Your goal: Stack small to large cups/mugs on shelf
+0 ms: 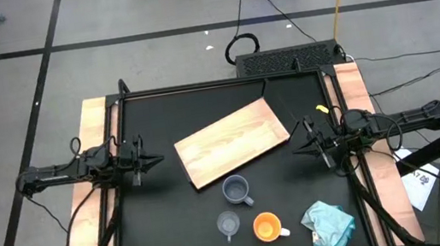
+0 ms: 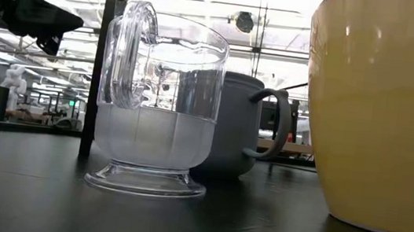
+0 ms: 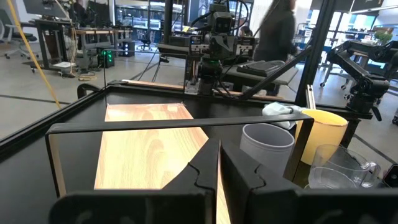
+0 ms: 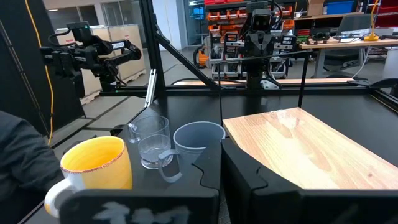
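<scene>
The light-wood shelf [image 1: 231,143] lies flat and askew on the black table's middle. Near the front edge three vessels stand upright on their bases: the blue-grey mug [image 1: 236,190], the clear glass cup [image 1: 228,223] and the orange mug [image 1: 267,226] with its white handle. My left gripper [image 1: 156,159] hovers shut at the table's left side, pointing level toward the shelf [image 3: 149,149]. My right gripper [image 1: 296,145] hovers shut at the right side, also level. Both hold nothing. The low view shows the glass cup [image 2: 156,110], with the blue-grey mug [image 2: 241,128] behind it.
A crumpled pale teal cloth [image 1: 329,227] lies at the front right corner, beside the orange mug. A black frame [image 1: 223,82] rims the table, with wooden strips along both sides. A person [image 3: 277,28] stands beyond the table's right side.
</scene>
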### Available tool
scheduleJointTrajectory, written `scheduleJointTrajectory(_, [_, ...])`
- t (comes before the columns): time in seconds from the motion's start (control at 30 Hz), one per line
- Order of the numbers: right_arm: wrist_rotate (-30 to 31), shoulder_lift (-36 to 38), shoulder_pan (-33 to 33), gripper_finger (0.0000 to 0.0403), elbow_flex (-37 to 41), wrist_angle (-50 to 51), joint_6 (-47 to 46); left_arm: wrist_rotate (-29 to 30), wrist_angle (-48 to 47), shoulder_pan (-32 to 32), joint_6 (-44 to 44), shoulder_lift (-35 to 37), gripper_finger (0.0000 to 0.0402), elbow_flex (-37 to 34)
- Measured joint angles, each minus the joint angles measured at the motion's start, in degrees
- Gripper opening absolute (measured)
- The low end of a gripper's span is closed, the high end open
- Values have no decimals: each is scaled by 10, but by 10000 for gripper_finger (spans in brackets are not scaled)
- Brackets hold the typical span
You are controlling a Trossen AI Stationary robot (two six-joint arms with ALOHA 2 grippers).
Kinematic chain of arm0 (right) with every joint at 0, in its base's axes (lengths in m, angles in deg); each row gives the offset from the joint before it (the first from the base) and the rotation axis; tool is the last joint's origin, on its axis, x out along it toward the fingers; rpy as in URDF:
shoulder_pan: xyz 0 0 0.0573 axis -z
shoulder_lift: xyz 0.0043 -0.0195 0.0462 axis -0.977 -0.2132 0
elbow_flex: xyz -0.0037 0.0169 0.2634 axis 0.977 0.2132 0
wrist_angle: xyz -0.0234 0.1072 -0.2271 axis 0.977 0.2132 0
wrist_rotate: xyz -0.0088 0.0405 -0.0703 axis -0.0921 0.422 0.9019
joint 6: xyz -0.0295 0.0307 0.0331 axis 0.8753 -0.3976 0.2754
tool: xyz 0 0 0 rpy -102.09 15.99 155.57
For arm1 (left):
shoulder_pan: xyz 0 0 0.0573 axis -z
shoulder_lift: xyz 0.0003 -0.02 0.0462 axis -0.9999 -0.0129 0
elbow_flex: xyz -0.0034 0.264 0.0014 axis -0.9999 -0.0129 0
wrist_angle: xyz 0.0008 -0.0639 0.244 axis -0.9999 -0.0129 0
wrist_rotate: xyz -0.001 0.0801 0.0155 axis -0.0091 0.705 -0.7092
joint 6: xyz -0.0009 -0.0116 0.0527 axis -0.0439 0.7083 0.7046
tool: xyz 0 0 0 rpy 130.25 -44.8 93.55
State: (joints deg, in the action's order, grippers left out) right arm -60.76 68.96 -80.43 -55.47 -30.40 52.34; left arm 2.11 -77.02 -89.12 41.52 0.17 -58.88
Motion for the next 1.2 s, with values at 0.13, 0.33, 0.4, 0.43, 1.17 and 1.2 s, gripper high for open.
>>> scheduleJointTrajectory(0.13, [0,0,0,0,0,0,0,0,0,0,0,0,17,0])
scheduleJointTrajectory(0.33, [0,0,0,0,0,0,0,0,0,0,0,0,17,0])
scheduleJointTrajectory(0.4, [0,0,0,0,0,0,0,0,0,0,0,0,17,0])
scheduleJointTrajectory(0.43, [0,0,0,0,0,0,0,0,0,0,0,0,17,0])
scheduleJointTrajectory(1.17, [0,0,0,0,0,0,-7,0,0,0,0,0,17,0])
scheduleJointTrajectory(1.2, [0,0,0,0,0,0,-12,0,0,0,0,0,17,0])
